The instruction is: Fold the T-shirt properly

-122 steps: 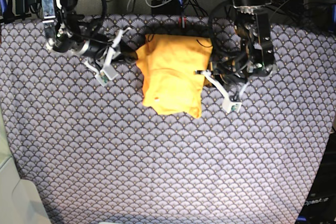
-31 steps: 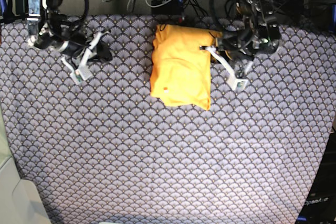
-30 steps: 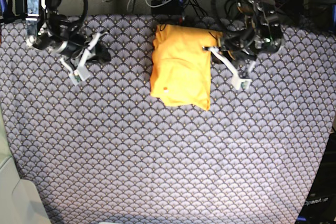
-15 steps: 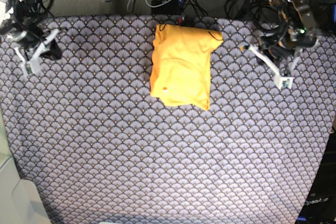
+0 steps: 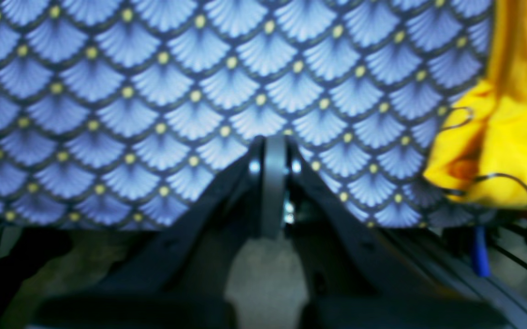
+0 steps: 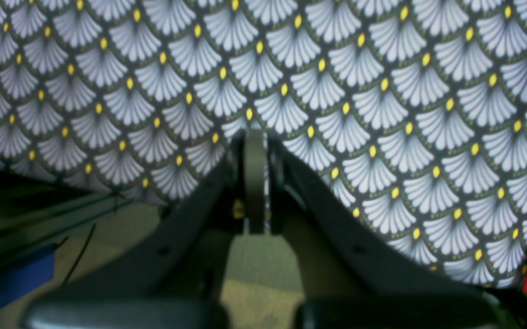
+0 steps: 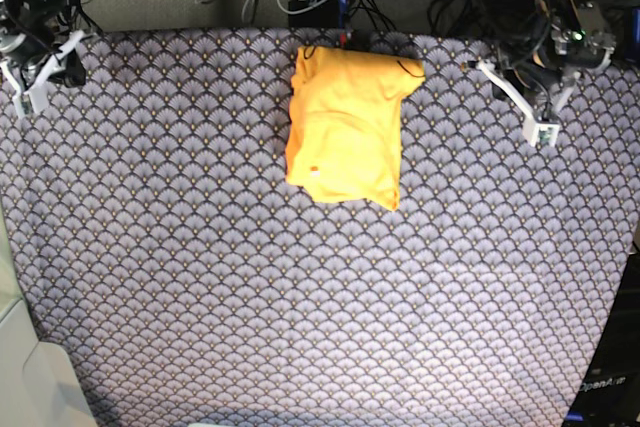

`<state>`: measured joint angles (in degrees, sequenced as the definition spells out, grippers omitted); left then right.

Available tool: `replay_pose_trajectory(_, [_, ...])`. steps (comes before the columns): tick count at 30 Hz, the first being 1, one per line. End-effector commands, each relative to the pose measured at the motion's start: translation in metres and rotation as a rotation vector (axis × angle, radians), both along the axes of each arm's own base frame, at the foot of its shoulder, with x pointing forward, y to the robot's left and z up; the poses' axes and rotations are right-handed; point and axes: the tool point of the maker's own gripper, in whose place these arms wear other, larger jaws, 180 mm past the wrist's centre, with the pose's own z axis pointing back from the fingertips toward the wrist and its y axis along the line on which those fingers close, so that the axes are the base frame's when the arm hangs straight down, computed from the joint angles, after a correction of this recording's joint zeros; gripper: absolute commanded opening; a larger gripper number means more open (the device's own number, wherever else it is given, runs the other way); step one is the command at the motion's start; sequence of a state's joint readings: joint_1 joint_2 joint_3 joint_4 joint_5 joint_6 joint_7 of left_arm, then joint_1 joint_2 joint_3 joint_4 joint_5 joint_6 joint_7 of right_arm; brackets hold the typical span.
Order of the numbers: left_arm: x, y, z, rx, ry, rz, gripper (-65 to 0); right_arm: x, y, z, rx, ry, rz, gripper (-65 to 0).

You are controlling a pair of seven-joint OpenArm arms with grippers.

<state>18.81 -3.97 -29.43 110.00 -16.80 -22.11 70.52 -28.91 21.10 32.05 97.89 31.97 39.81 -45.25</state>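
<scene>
While our left gripper and right gripper sit pressed together, empty, with the folded T-shirt lying well apart between them, we risk its loose upper corner springing open unpressed.

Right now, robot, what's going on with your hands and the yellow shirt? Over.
Left gripper shut, empty. Right gripper shut, empty. T-shirt folded in a bundle on the table cloth, nothing touching it. Nothing in the way.
</scene>
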Motion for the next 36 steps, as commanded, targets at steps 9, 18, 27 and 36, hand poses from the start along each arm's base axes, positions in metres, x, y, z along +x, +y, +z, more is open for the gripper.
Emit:
replay_pose_trajectory(9, [-0.066,0.023,-0.010,0.087,0.135,-0.036,-65.0,-0.050,-0.042,0.030,-0.111,0.009,-0.101,-65.0])
replay_pose_trajectory(18, [-0.120,0.018,-0.023,0.074,0.201,-0.043,-65.0,-0.114,-0.070,0.008,-0.280,0.134,-0.220,-65.0])
replay_pose_trajectory(27, [-0.164,0.003,-0.069,-0.033,0.247,0.036,-65.0,-0.160,-0.084,-0.039,-0.361,0.137,-0.394,-65.0])
replay_pose_trajectory(36, [-0.228,-0.032,-0.144,-0.181,0.285,0.132,-65.0,-0.206,-0.109,-0.120,-0.212,0.119,-0.582,-65.0])
